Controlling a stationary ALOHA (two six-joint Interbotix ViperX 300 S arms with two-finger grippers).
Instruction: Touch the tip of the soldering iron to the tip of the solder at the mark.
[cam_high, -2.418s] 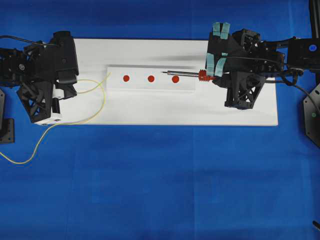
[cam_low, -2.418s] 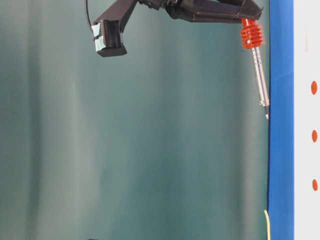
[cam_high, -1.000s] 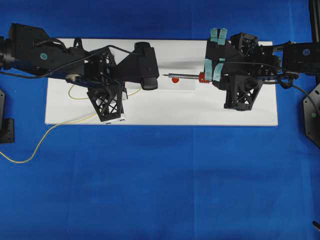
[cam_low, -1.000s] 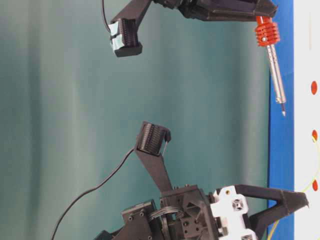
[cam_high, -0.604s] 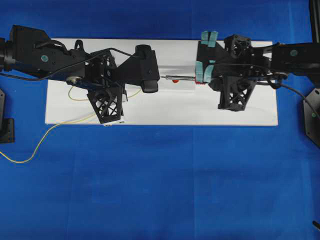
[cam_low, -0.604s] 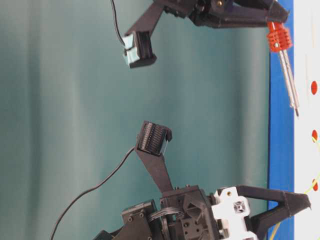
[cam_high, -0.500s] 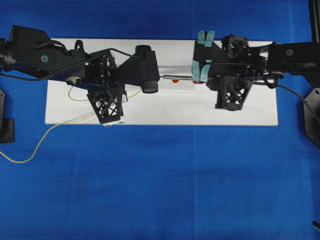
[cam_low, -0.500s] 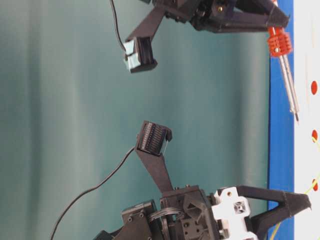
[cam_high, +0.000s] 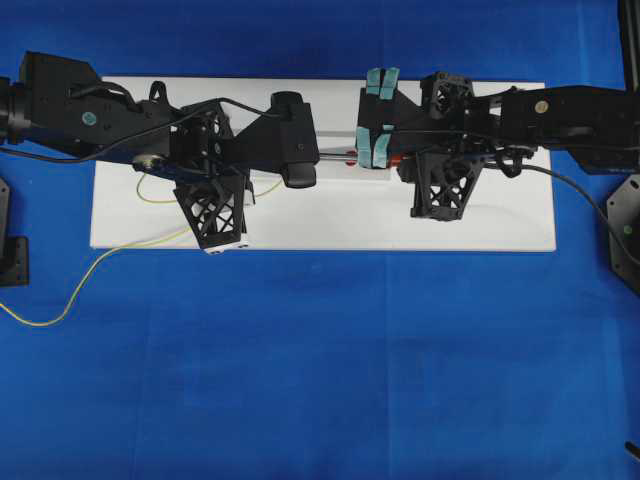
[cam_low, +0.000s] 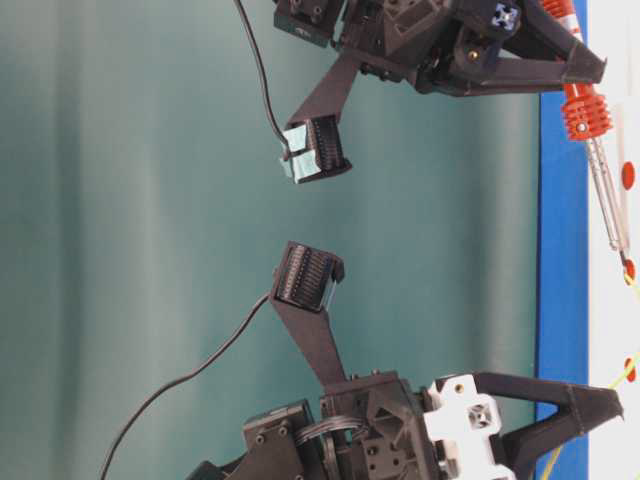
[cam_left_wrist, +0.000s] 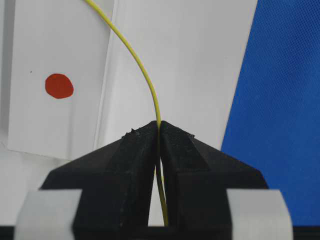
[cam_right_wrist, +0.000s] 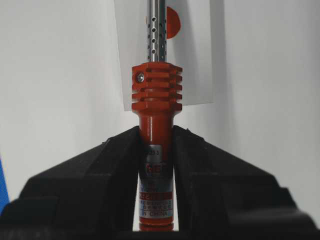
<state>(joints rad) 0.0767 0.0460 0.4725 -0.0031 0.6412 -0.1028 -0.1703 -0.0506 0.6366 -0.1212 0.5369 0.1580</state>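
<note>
The right end effector (cam_right_wrist: 156, 150) pinches the soldering iron (cam_right_wrist: 156, 95) by its orange-red handle, the two black jaws pressed against it from either side, and the ribbed collar and perforated silver shaft run out toward 12 o'clock in the right wrist view, over a red mark (cam_right_wrist: 172, 22) on a strip of white paper (cam_right_wrist: 192, 50). In the table-level view the soldering iron slants down toward 5 o'clock, its dark point just beside a red dot on the white board (cam_low: 610, 330); whether it touches cannot be told. The left end effector (cam_left_wrist: 159, 127) is pressed together on the solder (cam_left_wrist: 145, 75), which leaves the jaw tips and curves away toward 11 o'clock across the paper, passing to the 3 o'clock side of another red mark (cam_left_wrist: 59, 85). From overhead the two arms meet near the middle of the board, left end effector at 9 o'clock of the right one, and the solder trails off the board's 7 o'clock corner in a loose curve over the blue cloth (cam_high: 320, 380) covering the bench. Behind the arms in the table-level view hangs a plain teal backdrop (cam_low: 120, 200).
</note>
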